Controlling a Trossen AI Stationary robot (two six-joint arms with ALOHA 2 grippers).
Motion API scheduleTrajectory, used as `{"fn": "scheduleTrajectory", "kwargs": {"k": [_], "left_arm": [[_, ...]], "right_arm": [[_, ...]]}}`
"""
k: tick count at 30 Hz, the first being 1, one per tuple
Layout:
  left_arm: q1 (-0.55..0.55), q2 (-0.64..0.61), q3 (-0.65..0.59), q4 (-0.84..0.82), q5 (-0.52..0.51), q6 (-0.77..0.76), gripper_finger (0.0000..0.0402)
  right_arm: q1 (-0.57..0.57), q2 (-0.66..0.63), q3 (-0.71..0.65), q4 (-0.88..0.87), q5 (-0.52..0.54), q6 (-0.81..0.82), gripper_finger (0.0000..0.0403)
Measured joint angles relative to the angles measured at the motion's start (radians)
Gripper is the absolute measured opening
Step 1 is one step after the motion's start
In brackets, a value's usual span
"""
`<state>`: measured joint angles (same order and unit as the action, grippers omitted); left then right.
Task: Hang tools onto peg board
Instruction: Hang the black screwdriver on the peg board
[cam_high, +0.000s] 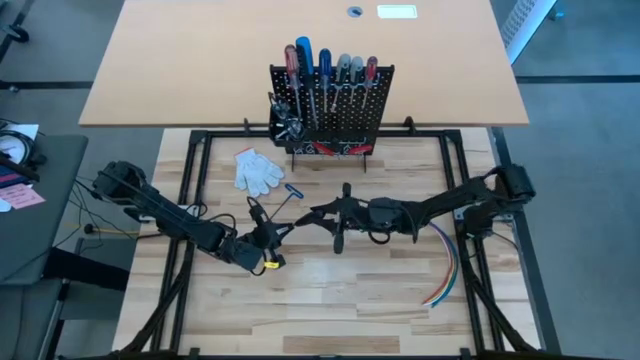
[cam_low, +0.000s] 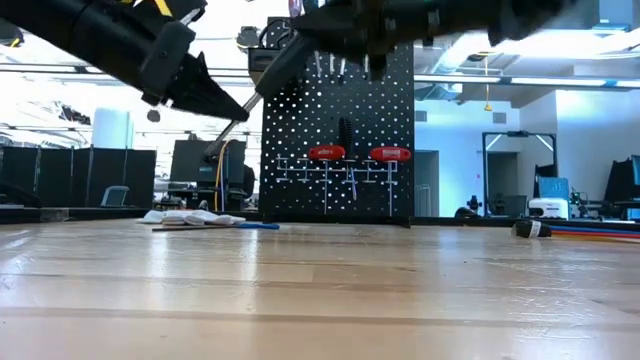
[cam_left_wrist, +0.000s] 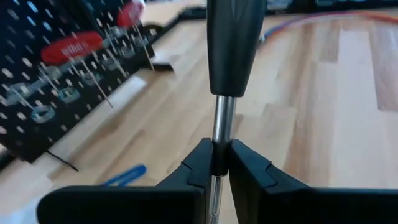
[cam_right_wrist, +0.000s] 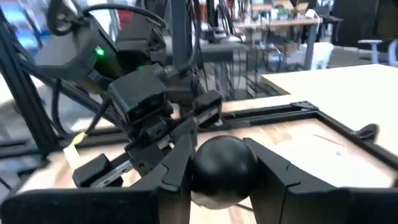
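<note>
You are in the middle of a handover: a black-handled screwdriver (cam_left_wrist: 235, 46) hangs in the air above the counter (cam_high: 330, 310), between the two arms and well in front of the peg board (cam_high: 335, 105). Your left pincer (cam_left_wrist: 216, 163) is clamped shut on the thin metal shaft, just below the handle. Your right pincer (cam_right_wrist: 222, 169) has its fingers set on either side of the rounded butt of the handle and looks to be closing on it, though you cannot be sure from the wrist view that the grip is firm yet. The board already carries a row of screwdrivers along its top edge and red-handled pieces lower down, so most of the hanging seems done; a small blue-handled tool (cam_high: 294, 192) lies on the counter beside the white gloves (cam_high: 258, 170). The next move calls for a secure hold by the right pincer before the left lets go, then a carry toward a free slot on the board with the shaft pointing down.
</note>
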<state>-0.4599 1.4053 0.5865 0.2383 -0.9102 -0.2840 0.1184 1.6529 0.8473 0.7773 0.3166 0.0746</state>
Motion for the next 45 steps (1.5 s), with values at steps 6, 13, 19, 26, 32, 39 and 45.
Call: {"fn": "scheduleTrajectory", "kwargs": {"k": [6, 13, 19, 26, 32, 39, 45], "left_arm": [[-0.012, -0.011, 0.000, -0.141, 0.012, -0.062, 0.0062], [-0.019, -0.038, 0.020, -0.464, 0.013, -0.312, 0.0106], [-0.025, -0.038, 0.018, -0.473, 0.011, -0.357, 0.0118], [-0.024, -0.040, 0.017, -0.459, 0.008, -0.354, 0.0119], [-0.023, -0.040, 0.017, -0.456, 0.007, -0.354, 0.0119], [-0.023, -0.037, 0.017, -0.456, 0.007, -0.356, 0.0119], [-0.023, -0.037, 0.017, -0.457, 0.007, -0.356, 0.0119]], "right_arm": [[-0.035, -0.072, 0.199, -0.386, 0.189, -0.110, 0.0112], [-0.085, -0.057, 0.414, -0.657, 0.325, -0.214, 0.0112], [-0.159, -0.064, 0.474, -0.703, 0.335, -0.206, 0.0112], [-0.243, -0.060, 0.488, -0.782, 0.223, -0.121, 0.0112], [-0.286, -0.038, 0.491, -0.774, 0.181, -0.106, 0.0112], [-0.317, 0.022, 0.488, -0.771, 0.153, -0.105, 0.0112], [-0.321, 0.037, 0.488, -0.757, 0.153, -0.109, 0.0112]]}}
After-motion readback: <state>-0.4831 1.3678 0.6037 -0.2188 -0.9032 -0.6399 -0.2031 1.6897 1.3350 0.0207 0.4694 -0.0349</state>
